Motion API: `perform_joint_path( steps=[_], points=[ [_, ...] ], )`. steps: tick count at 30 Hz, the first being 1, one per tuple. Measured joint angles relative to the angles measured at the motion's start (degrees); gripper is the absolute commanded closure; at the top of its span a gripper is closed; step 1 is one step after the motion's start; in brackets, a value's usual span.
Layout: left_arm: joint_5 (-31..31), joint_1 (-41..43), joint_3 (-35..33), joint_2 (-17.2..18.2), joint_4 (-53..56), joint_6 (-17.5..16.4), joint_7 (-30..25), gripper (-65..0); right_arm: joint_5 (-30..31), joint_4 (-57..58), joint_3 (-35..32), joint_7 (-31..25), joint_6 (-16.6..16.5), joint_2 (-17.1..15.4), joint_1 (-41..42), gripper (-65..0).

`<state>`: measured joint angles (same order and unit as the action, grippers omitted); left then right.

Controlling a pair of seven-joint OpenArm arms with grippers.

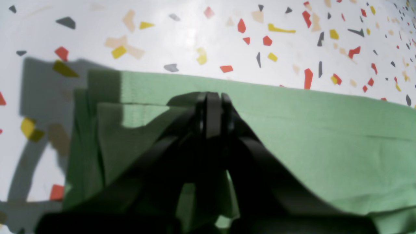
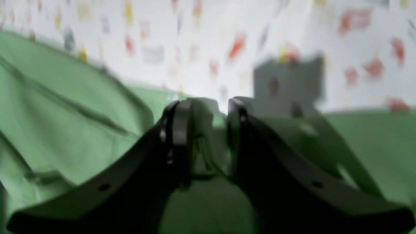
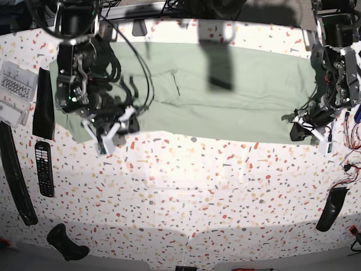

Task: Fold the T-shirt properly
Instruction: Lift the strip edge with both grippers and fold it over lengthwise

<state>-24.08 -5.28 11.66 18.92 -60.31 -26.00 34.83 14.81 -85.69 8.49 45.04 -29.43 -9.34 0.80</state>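
Note:
The pale green T-shirt (image 3: 225, 101) lies as a long flat band across the back of the speckled table. In the base view my right gripper (image 3: 115, 131) is at the band's front left corner and my left gripper (image 3: 302, 129) at its front right corner. The left wrist view shows the left gripper (image 1: 213, 97) shut, with an edge of the folded T-shirt (image 1: 308, 130) running into its tips. In the blurred right wrist view, the T-shirt (image 2: 65, 113) lies beyond the parted fingers of the right gripper (image 2: 206, 110). No neck label shows.
A clear plastic box (image 3: 14, 90), a black strip (image 3: 44, 104) and a remote control (image 3: 44, 168) lie at the left edge. Black pieces rest at the front left (image 3: 67, 243) and right (image 3: 330, 209). Loose cables (image 3: 352, 164) hang at the far right.

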Motion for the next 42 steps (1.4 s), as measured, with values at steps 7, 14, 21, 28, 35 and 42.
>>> perform_joint_path(
  steps=[7,14,21,28,35,42],
  points=[
    [-0.5,-0.1,0.0,0.0,-0.1,0.1,0.0,0.0,1.6,-17.8,1.6,7.0,0.1,-0.2,1.6,-18.0],
    [-0.4,0.0,-0.1,-0.1,-0.3,0.3,0.0,0.0,-11.7,-18.7,2.4,16.1,2.5,0.5,-5.6,-17.9],
    [-0.4,-0.2,-0.1,-0.2,-0.3,0.2,1.1,0.0,-10.1,-9.0,2.2,13.9,2.3,0.6,-7.1,-17.9],
    [-0.4,-0.2,-0.1,-0.2,-0.3,0.2,1.3,0.0,-10.1,1.7,2.4,8.8,2.3,0.6,-2.1,-17.9],
    [1.0,-2.0,-0.1,-0.2,-0.3,0.2,3.8,0.0,-9.0,2.4,2.4,8.3,2.3,0.9,0.0,-17.9],
    [6.9,-5.8,-0.8,-0.8,0.0,0.5,7.0,0.0,-10.1,2.9,2.4,7.7,2.5,3.8,1.0,-17.9]
  ],
)
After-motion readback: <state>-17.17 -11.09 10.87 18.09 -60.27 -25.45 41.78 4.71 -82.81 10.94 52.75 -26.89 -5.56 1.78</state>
